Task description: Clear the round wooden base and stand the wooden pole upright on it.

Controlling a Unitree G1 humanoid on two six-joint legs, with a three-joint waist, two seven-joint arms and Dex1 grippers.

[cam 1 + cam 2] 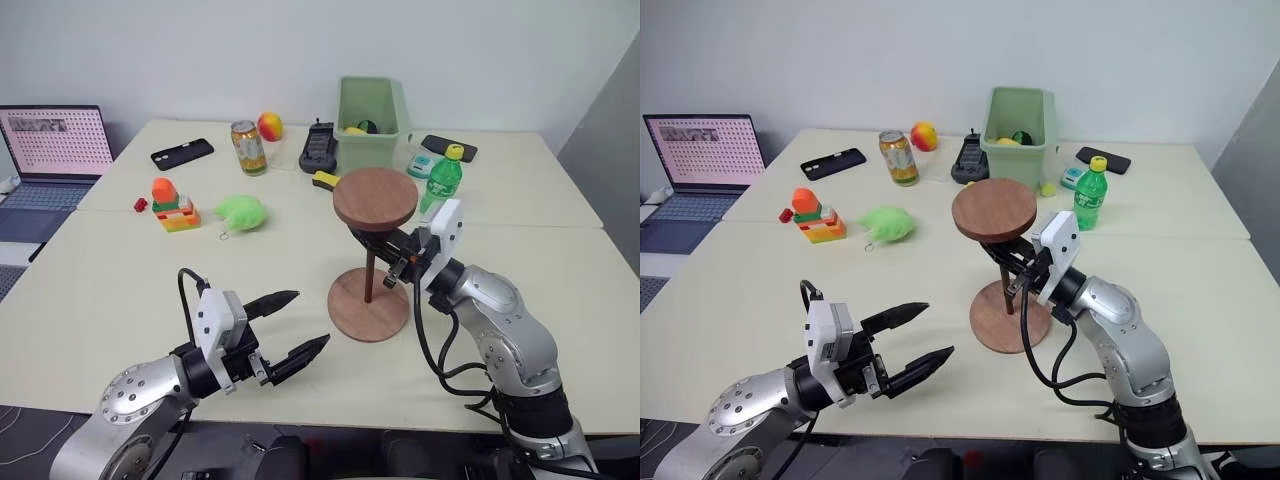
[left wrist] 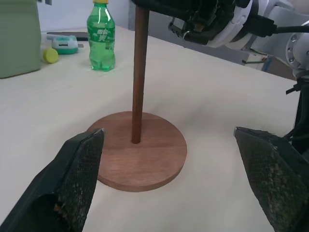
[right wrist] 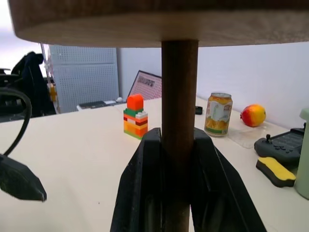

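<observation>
**Pole upright in the base, right end effector clamped on it**

A cream counter (image 1: 120,290) runs back to a pale wall. Nearest, at the counter's front edge, the left end effector (image 1: 290,325) hangs with its two black fingers spread wide apart, holding nothing, its tips aimed toward the base and well short of it.

Just beyond, the base (image 1: 352,312) lies flat on the counter. The pole (image 1: 370,275) stands upright with its foot in the base's centre hole, its disc (image 1: 375,196) on top. The right end effector (image 1: 397,262) reaches in from the right and is clamped on the pole, one finger on each side of the shaft, a little under the disc.

Further back on the left sit a fuzzy green toy (image 1: 241,212) and a block stack (image 1: 173,205) with an orange top. To the right, behind the pole, stands a green bottle (image 1: 441,180).

Farthest back are a can (image 1: 248,147), a red-and-yellow fruit (image 1: 269,126), a black phone (image 1: 182,153), a green bin (image 1: 372,122) and, off the left corner, an open laptop (image 1: 55,150).
</observation>
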